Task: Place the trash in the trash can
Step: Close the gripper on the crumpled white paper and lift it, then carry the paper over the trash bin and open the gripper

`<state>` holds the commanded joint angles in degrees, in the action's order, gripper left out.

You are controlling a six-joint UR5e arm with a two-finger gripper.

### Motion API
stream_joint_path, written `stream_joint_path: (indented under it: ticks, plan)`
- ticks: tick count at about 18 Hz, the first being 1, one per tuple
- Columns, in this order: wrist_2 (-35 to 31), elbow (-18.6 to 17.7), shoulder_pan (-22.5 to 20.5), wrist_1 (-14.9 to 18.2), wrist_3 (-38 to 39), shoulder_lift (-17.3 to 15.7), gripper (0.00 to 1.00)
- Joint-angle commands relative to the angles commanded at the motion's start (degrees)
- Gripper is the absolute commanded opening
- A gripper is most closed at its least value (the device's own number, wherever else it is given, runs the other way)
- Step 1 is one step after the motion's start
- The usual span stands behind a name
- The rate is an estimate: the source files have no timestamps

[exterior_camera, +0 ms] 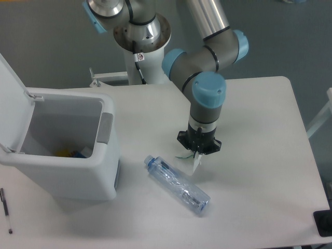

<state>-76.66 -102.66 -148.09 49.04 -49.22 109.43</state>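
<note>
Trash here comes in two pieces, and both sit out on the white table, to the right of the trash can. One is a clear plastic bottle lying on its side, its blue cap pointing up and left toward the bin and its base aimed away to the lower right. It touches neither the bin nor the arm.

Just beyond the bottle's upper side, farther from the bin, hangs the small white paper scrap. It dangles from the gripper, which points straight down with its dark fingers drawn together on the scrap's top edge. Whether the scrap's lower tip touches the table I cannot tell. A thin green strand shows beside it on the bottle's side, too small to make out.

The trash can stands at the table's left side with its white lid swung up and back, leaving the mouth open. A grey handle panel sits on the wall facing the bottle. Down inside, something yellow and something blue show at the bottom.

In front of the bin, at the table's near left edge, lies a thin black pen, well apart from the bottle and scrap.
</note>
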Motion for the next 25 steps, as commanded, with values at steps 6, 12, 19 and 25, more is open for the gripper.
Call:
stream_joint_path:
  ticks: [6,12,19,25]
  plan:
    - [7.49,2.63,-1.77,0.00,8.25,-0.71,0.09]
    - [11.98,8.08,-1.59,0.00,20.29,0.26,0.10]
    - [22.33,11.59,-1.24,0.09,26.09,-0.71,0.09]
    - [24.19,16.87,1.39,0.35,35.41,-2.45,0.09]
